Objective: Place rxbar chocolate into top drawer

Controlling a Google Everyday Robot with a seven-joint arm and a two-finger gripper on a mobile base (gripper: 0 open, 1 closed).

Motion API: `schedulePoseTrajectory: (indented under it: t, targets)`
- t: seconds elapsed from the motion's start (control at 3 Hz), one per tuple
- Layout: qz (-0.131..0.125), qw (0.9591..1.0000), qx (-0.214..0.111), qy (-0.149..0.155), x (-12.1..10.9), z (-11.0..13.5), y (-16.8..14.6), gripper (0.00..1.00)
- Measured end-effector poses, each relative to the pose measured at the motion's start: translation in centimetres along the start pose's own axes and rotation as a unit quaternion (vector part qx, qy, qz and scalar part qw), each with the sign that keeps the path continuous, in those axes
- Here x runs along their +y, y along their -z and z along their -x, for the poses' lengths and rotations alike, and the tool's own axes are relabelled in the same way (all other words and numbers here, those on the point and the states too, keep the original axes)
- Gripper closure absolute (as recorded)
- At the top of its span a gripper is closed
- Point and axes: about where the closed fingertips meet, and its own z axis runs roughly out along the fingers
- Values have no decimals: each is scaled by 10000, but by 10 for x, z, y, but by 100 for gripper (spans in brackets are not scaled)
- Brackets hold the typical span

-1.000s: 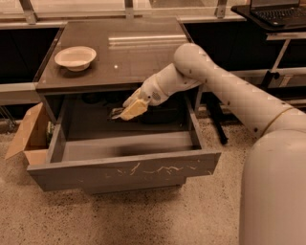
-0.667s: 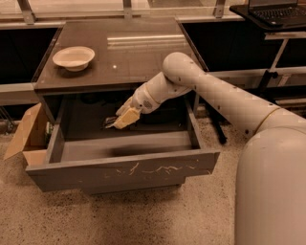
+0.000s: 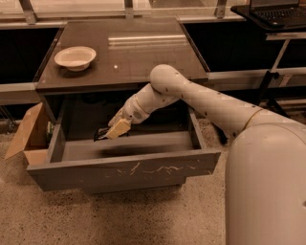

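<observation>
The top drawer [image 3: 125,173] stands pulled open under the table, with a grey front panel marked by whitish scratches. My gripper [image 3: 109,132] reaches down into the drawer's left-middle part, just above its floor. It is opening to let go of the rxbar chocolate [image 3: 101,134], a small dark bar that sticks out to the left of the tan fingers [image 3: 118,128]. Much of the bar is hidden by the fingers.
A white round bowl [image 3: 75,57] sits on the dark table top [image 3: 143,52] at the back left. A brown cardboard box [image 3: 27,135] stands left of the drawer. A stand with a laptop [image 3: 279,10] is at the far right. The robot's white body fills the lower right.
My gripper has moved left and lower into the drawer with the dark bar in it. The drawer and bowl have not moved.
</observation>
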Motion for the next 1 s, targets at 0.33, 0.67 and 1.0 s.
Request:
schedulePoseTrajectory:
  t: [0.33,0.67,1.0]
  targets:
    - [244,9995,-13,-197,-1,-21,-31,42]
    - [397,9986,-24,-348,-1,-35,-49,19]
    - [465,9978,-21,-466,-2,-44,-58,0]
